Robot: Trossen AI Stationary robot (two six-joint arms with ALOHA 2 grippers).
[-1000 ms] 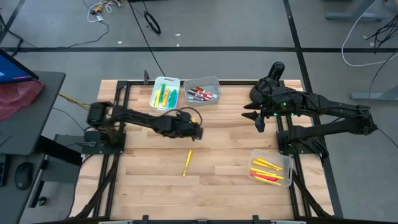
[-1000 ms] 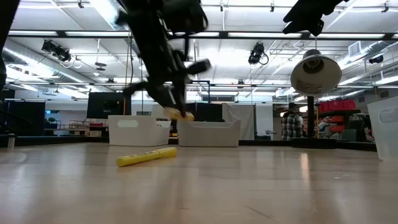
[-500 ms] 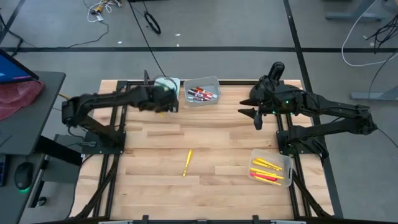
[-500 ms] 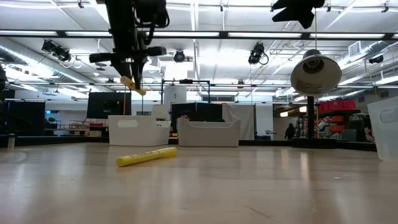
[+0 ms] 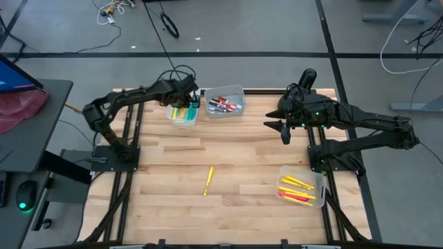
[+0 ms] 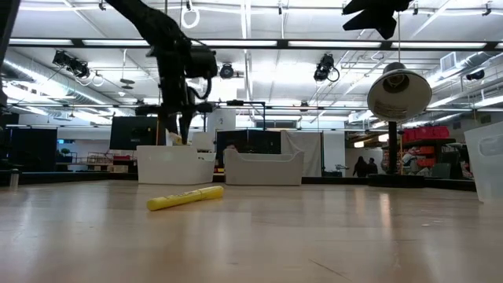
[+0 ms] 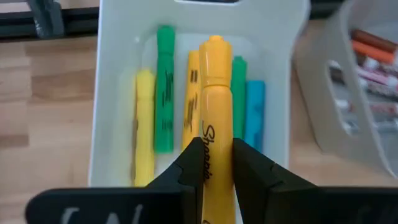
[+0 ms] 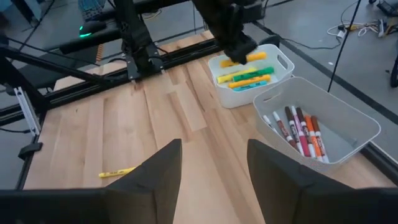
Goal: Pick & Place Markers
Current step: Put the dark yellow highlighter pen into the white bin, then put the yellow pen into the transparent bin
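Left gripper point(image 7: 216, 163) sits over the white bin point(image 5: 184, 119) at the table's far edge, fingers point(image 7: 189, 165) clamped on a yellow Sharpie highlighter point(image 7: 216, 118) that is held level above the bin. In the bin under it lie more highlighters: a yellow one point(image 7: 143, 124), a green one point(image 7: 164, 87), another yellow one, another green one point(image 7: 239, 74) and a light blue one point(image 7: 254, 112), side by side along the bin's length. From the low view the left gripper hangs just above the white bin's rim. Just beside it stands a grey translucent bin point(image 5: 225, 101) holding red, orange and dark-capped markers point(image 8: 297, 129). Right gripper point(image 5: 282, 128) hovers above the table's right side, near the far edge, fingers point(image 8: 157, 171) spread apart, nothing between them. One loose yellow highlighter point(image 5: 208, 180) lies on the bare wooden table point(image 5: 242, 159) about mid-table, well apart from both grippers. A third clear bin point(image 5: 302, 187) at the near right of the table holds yellow and red markers point(image 5: 299, 191).
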